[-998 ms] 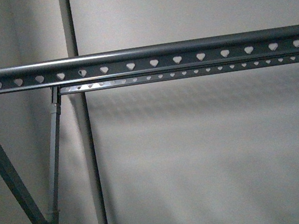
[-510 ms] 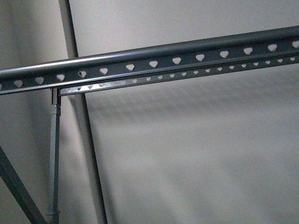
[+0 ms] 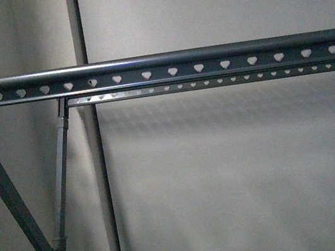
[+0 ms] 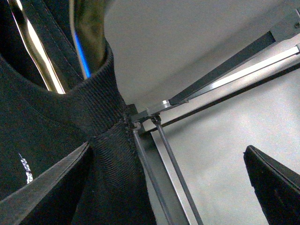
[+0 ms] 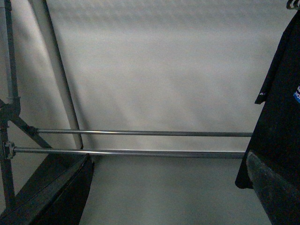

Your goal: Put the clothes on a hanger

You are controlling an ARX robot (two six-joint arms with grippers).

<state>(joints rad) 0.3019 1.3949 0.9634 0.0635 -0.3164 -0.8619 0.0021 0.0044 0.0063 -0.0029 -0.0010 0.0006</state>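
Observation:
The grey metal rack (image 3: 171, 67) crosses the front view with its heart-holed rail; a second rail (image 3: 211, 81) runs behind it. Neither gripper shows there. In the left wrist view the black T-shirt (image 4: 51, 140) fills one side, its ribbed collar close to the camera and a bit of white print showing. My left gripper (image 4: 164, 187) is open, one finger (image 4: 42, 187) against the cloth, holding nothing. In the right wrist view the T-shirt (image 5: 281, 103) hangs at the edge of the picture. My right gripper (image 5: 168, 197) is open and empty, facing the rack's two low rods (image 5: 140, 143).
A shiny curved metal piece (image 4: 89, 33) sits at the shirt's neck opening. Slanted rack legs (image 3: 5, 189) cross at the left of the front view. A grey pipe (image 3: 100, 174) runs up the plain wall behind. Thin rods (image 4: 159, 159) pass between the left fingers.
The front view is nearly the same. A small dark shape at its bottom left corner has dropped out of view.

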